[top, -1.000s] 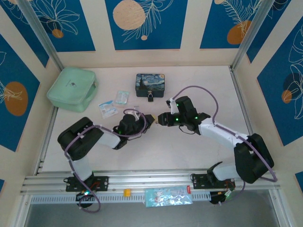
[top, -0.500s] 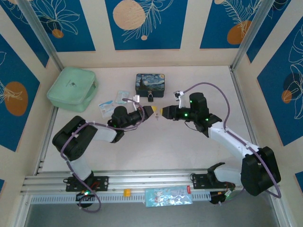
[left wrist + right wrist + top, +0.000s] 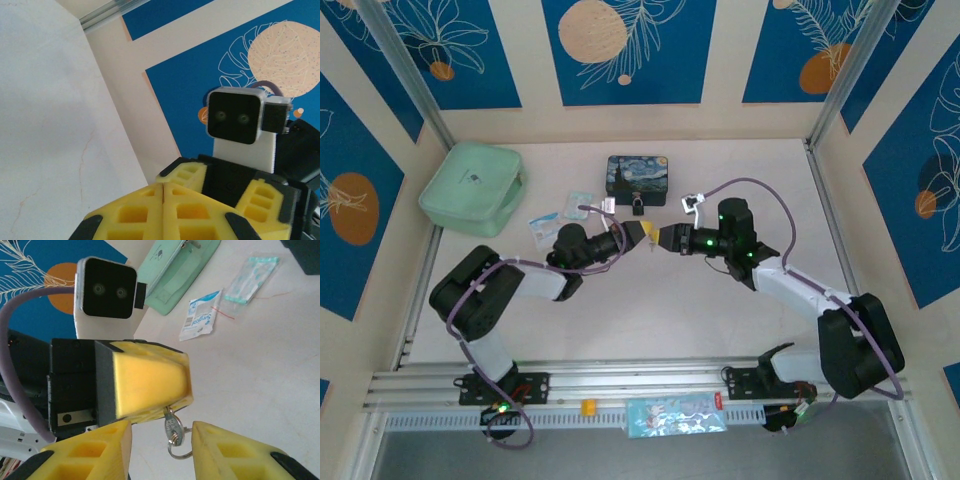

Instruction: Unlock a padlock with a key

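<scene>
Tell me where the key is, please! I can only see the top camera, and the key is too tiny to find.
Observer: The right wrist camera shows it. The key sticks out of the left gripper, which is shut on it.
Operator: Is anything attached to the key?
Observer: Yes, a small metal ring hangs from its end.
Operator: What is the other gripper doing?
Observer: The right gripper is open around the key and has not closed on it.
</scene>
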You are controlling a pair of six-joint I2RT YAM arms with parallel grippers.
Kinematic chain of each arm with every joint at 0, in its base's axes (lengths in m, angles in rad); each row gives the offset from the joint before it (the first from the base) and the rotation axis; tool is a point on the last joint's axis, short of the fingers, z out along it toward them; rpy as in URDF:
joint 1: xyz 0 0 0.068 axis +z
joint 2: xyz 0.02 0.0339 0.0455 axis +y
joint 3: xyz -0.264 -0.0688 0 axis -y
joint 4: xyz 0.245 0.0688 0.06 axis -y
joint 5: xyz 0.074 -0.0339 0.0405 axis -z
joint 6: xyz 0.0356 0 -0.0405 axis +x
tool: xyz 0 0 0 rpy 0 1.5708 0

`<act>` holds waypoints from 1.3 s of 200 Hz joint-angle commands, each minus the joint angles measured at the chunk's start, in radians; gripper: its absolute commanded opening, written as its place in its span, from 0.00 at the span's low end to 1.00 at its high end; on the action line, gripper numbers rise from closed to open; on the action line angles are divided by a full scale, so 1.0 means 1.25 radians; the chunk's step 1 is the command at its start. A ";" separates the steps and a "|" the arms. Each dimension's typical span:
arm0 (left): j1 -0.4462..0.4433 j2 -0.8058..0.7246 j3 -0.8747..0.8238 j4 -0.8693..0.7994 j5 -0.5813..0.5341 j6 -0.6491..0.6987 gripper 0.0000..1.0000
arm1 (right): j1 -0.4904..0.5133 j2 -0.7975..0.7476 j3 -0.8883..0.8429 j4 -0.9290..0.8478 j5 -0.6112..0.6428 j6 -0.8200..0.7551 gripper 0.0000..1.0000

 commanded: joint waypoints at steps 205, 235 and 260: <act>0.010 -0.158 -0.026 -0.260 -0.147 -0.076 0.60 | 0.083 -0.018 0.091 -0.248 0.180 -0.251 0.00; 0.006 -0.191 0.010 -0.441 -0.161 -0.088 0.55 | 0.195 -0.016 0.157 -0.333 0.432 -0.417 0.00; 0.003 -0.207 0.021 -0.487 -0.182 -0.102 0.55 | 0.259 0.005 0.184 -0.341 0.579 -0.526 0.00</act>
